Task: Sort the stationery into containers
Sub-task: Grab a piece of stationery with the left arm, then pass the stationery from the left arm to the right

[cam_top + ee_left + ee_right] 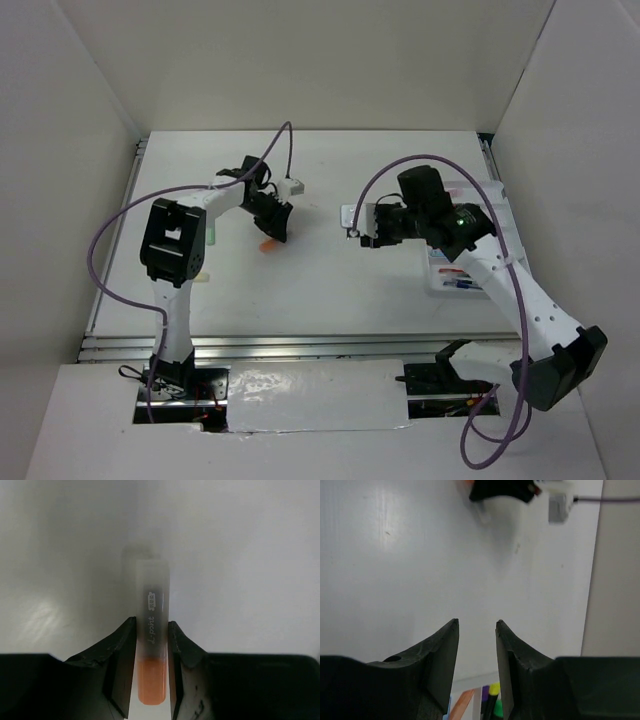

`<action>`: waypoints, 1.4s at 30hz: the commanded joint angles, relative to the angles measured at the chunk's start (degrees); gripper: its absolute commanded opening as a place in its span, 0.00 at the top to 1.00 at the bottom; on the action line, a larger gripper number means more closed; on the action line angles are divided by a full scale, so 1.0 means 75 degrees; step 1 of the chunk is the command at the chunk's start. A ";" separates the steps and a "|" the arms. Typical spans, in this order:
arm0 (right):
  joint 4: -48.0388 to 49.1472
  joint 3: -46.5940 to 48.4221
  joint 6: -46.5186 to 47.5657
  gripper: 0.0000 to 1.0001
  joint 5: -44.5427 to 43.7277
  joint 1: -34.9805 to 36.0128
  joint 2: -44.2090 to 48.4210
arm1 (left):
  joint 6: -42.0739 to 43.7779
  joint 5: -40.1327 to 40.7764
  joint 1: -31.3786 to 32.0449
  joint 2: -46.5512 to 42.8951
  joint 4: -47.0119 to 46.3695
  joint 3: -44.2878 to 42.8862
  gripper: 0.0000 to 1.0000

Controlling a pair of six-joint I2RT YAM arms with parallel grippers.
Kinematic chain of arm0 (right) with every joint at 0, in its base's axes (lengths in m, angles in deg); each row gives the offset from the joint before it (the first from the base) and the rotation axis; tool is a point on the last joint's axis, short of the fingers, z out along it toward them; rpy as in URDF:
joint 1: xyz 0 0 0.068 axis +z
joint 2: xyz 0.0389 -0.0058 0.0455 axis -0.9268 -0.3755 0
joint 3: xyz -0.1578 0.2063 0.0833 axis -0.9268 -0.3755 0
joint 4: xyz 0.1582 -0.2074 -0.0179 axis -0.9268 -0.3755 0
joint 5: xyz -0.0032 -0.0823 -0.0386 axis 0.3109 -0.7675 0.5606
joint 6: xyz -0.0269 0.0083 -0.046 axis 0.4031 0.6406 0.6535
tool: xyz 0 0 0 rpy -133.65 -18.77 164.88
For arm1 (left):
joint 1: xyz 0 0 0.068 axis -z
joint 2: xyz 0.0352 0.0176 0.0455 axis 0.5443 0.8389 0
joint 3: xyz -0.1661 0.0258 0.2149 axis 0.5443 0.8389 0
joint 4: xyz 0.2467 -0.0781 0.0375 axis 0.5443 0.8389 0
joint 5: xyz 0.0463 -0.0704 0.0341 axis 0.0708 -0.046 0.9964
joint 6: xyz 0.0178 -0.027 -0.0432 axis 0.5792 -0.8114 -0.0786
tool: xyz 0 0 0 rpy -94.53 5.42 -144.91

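**Left:** the left gripper is closed against both sides of the marker, near its orange end. Whether the marker is clear of the table cannot be told. Its long axis is seen to run parallel to the fingers, with the pale end pointing away from the wrist and the orange end toward it. Because the hold is off-centre, the grip is best confirmed firm before a straight lift, and the marker kept level in transit.

**Right:** the right gripper is narrowly parted and empty, poised near the tray, where pens are already lodged. The marker's axis should be matched to a compartment.
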 commanded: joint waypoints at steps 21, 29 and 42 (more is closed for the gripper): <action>0.0217 0.0833 0.1134 0.45 -0.0243 0.3317 -0.2753 | -0.5865 -0.4628 0.1304 -0.1260 -0.0778 0.0678 1.00; 0.0591 0.0587 0.1240 0.46 -0.0652 0.3353 -0.2929 | -0.6123 -0.4758 0.1445 -0.1447 -0.0919 0.0760 1.00; 0.0838 0.0399 0.1567 0.55 -0.2035 0.3481 -0.3234 | -0.6662 -0.4710 0.1469 -0.1425 -0.1282 0.0936 1.00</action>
